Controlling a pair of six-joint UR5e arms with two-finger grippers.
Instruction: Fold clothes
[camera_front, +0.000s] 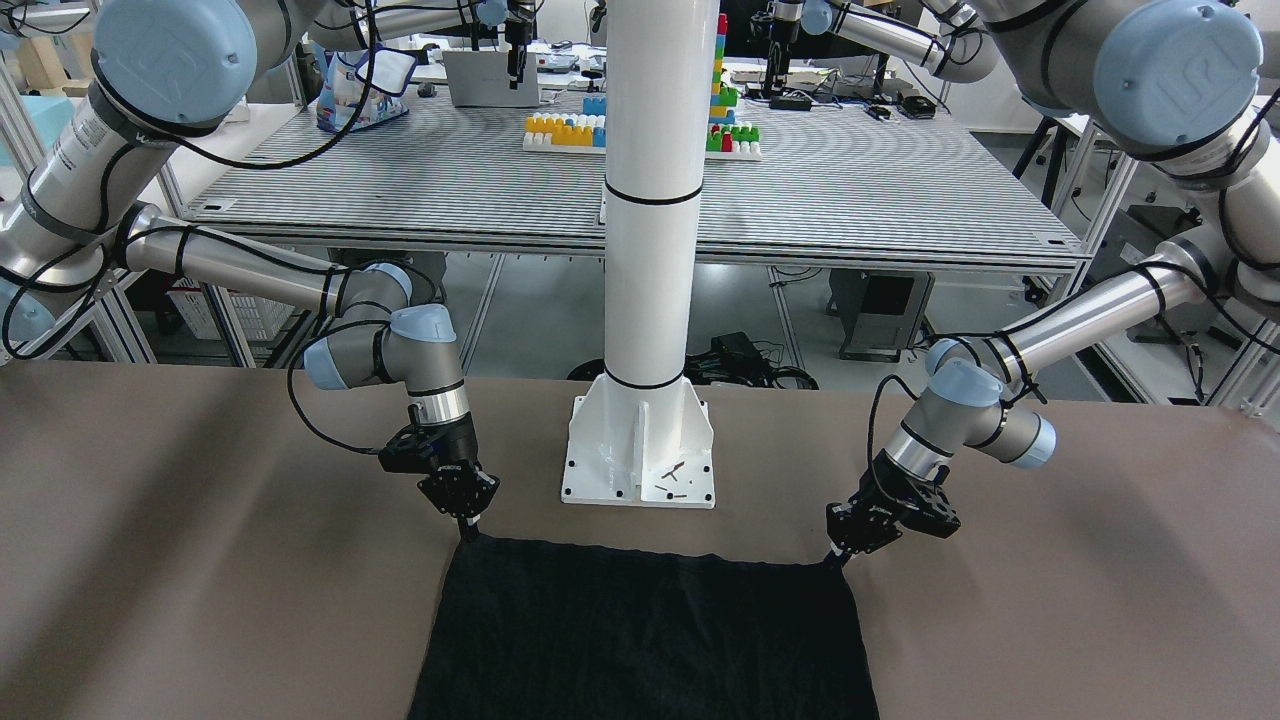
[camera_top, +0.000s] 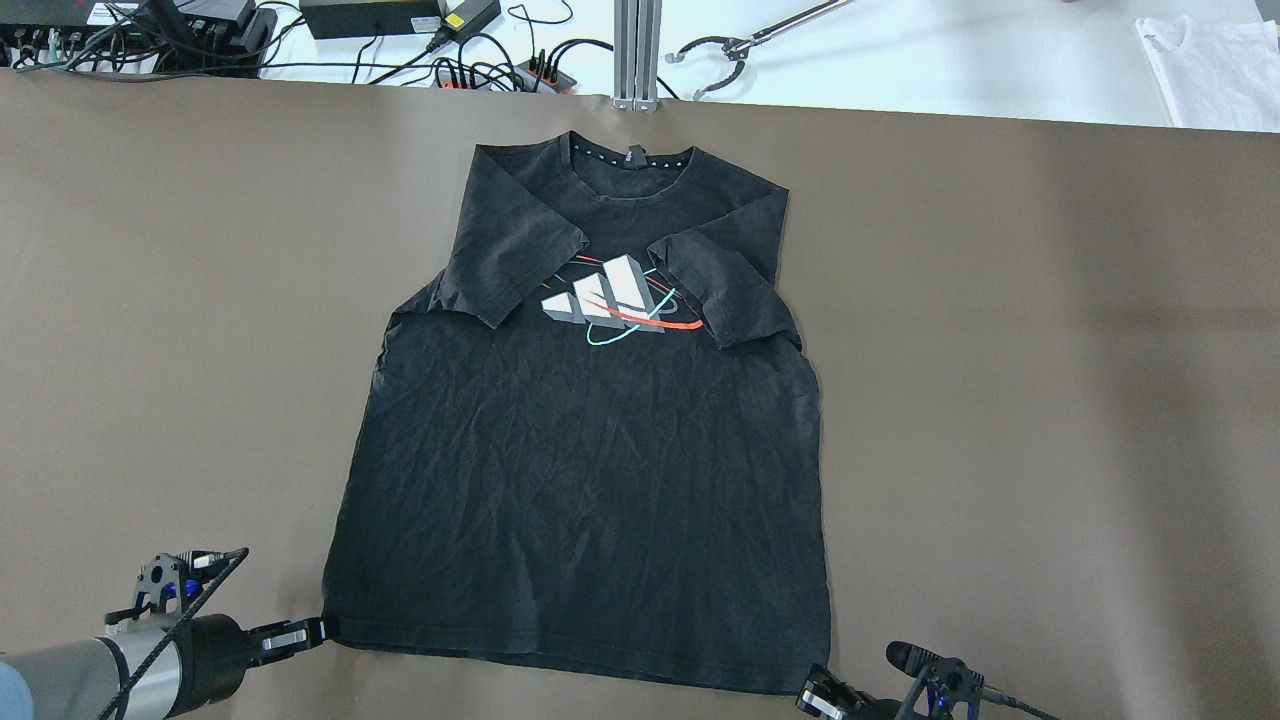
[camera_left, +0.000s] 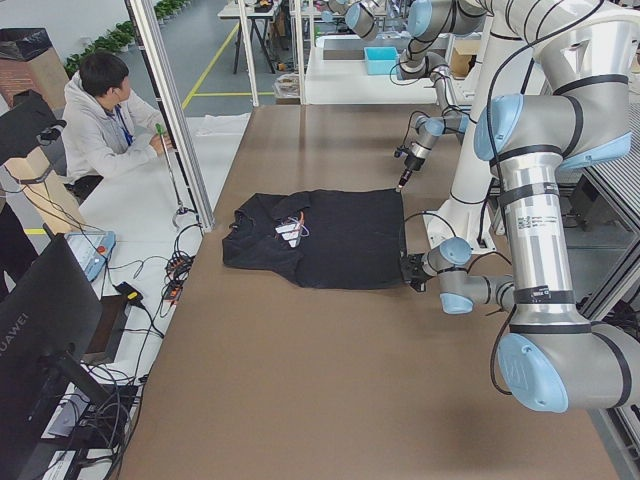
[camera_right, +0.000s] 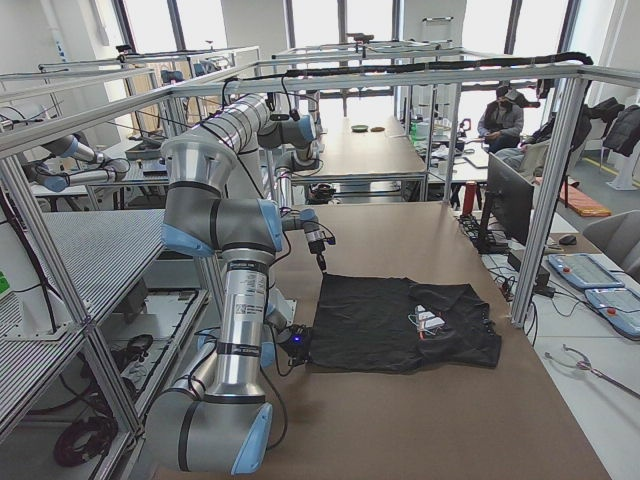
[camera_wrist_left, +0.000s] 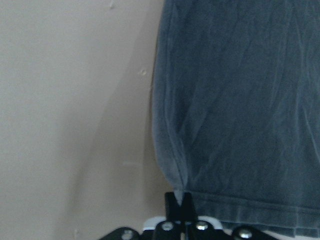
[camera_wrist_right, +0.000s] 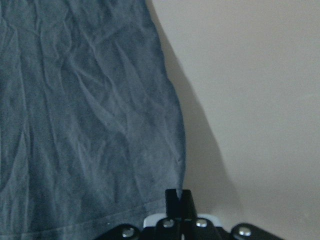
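The clothes are one black T-shirt (camera_top: 580, 480) lying flat on the brown table, print up, with both sleeves folded in over the chest. Its hem faces the robot. My left gripper (camera_top: 318, 630) is shut on the hem's left corner. In the left wrist view the closed fingertips (camera_wrist_left: 175, 200) pinch that corner of the cloth (camera_wrist_left: 240, 100). My right gripper (camera_top: 810, 697) is shut on the hem's right corner, and the right wrist view shows its fingertips (camera_wrist_right: 179, 196) closed on the fabric (camera_wrist_right: 85, 110). In the front-facing view the left gripper (camera_front: 835, 556) and the right gripper (camera_front: 468, 530) hold the shirt's edge (camera_front: 650, 640) low over the table.
A white pole's base plate (camera_front: 640, 455) stands between the arms, just behind the hem. Beyond the table's far edge lie cables, a grabber tool (camera_top: 740, 40) and a white garment (camera_top: 1210, 55). A person (camera_left: 100, 120) sits at that far side. Bare brown table (camera_top: 1050, 400) flanks the shirt.
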